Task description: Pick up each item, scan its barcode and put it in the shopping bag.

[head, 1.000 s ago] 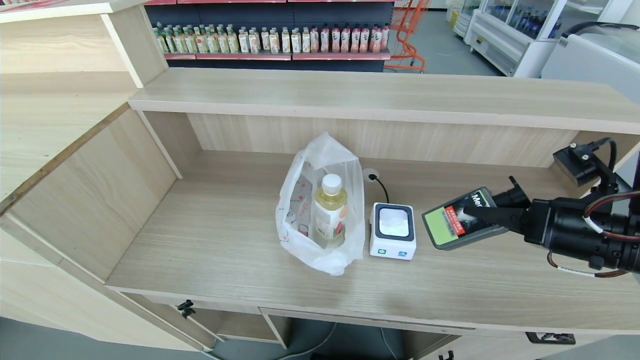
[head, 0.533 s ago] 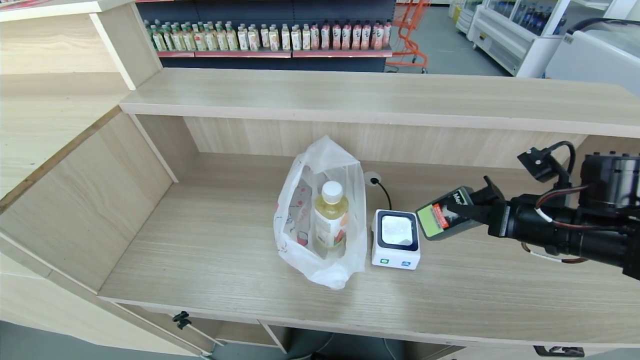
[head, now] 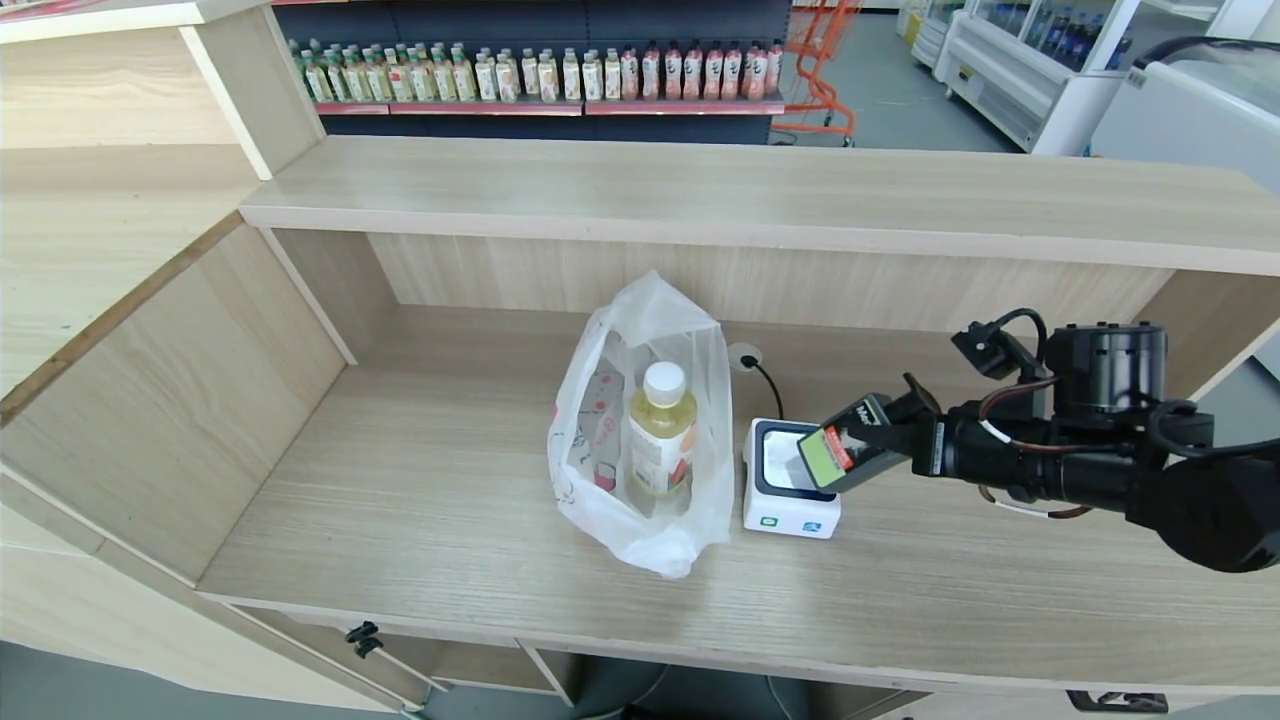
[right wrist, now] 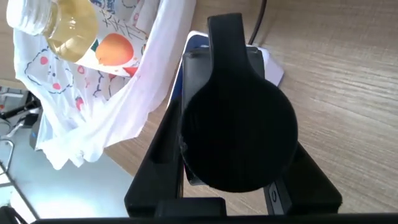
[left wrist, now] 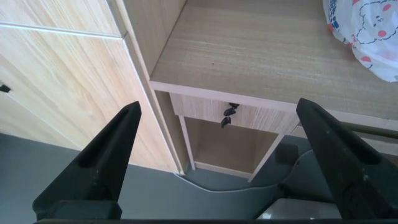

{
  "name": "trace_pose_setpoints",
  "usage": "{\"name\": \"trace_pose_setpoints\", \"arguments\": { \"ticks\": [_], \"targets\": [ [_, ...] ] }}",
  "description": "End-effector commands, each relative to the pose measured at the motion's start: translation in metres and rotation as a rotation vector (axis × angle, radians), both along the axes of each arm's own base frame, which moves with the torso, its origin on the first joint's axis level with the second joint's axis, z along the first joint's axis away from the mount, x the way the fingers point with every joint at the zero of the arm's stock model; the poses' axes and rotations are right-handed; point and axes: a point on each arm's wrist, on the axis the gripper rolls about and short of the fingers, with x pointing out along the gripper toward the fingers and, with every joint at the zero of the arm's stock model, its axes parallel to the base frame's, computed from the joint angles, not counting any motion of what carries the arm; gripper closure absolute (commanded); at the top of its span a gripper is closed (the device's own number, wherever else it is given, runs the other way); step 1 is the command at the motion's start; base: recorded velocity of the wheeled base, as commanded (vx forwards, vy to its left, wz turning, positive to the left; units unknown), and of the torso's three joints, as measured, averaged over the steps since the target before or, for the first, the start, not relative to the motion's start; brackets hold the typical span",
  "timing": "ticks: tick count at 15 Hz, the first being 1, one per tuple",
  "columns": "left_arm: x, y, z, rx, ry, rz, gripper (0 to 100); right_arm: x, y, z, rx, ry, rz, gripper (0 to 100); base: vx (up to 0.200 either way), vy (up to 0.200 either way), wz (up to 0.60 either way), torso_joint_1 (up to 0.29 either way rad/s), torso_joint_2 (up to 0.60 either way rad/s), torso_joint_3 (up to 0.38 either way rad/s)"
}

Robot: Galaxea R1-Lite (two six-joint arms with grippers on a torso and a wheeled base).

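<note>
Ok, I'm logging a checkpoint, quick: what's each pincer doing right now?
Left pincer: open, holding nothing.
Right pincer: closed on the dark box, held over the scanner.

No legible text. White lettering on dark box (head: 840,457) partly hidden, unreadable. Bottle (head: 661,432) label and shelf bottles (head: 560,76) labels too small to read.

Seen from the scanner (head: 790,515), the shopping bag (head: 640,540) stands just beside it at 9 o'clock. The cable (head: 766,380) and the back wall (head: 700,285) close off 12 o'clock. A box (head: 838,458) hangs over the scanner's 3 o'clock edge. Bare counter (head: 950,590) lies open from 4 to 7 o'clock.
</note>
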Motion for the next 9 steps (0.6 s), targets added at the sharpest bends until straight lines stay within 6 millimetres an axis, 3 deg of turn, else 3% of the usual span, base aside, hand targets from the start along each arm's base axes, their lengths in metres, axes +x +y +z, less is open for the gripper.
{"name": "trace_pose_setpoints", "arguments": {
  "ticks": [1, 9],
  "targets": [
    [0.000, 0.000, 0.000, 0.000, 0.000, 0.000, 0, 0.006, 0.003, -0.006, 0.018, 0.021, 0.036, 100, 0.000, 0.000, 0.00, 0.000, 0.00, 0.000],
    [0.000, 0.000, 0.000, 0.000, 0.000, 0.000, 0, 0.016, 0.009, -0.017, 0.015, 0.047, 0.054, 100, 0.000, 0.000, 0.00, 0.000, 0.00, 0.000]
  ]
}}
